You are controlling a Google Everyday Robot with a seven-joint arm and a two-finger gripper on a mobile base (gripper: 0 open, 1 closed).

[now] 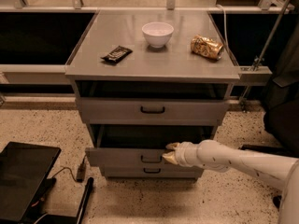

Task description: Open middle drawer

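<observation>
Middle drawer (121, 157) is sitting low centre of the frame, sticking out a bit from the grey cabinet (140, 65). Gripper (169, 152) is hanging just right of its black handle (151, 159), fingers shut, gripping the drawer's front edge.

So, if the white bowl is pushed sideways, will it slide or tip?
The white bowl probably slides rather than tips: it sits upright, wide and low, on the smooth cabinet top. It looks rigid, perhaps ceramic, so likely breakable if dropped. The pincer is below, at the middle drawer.
</observation>
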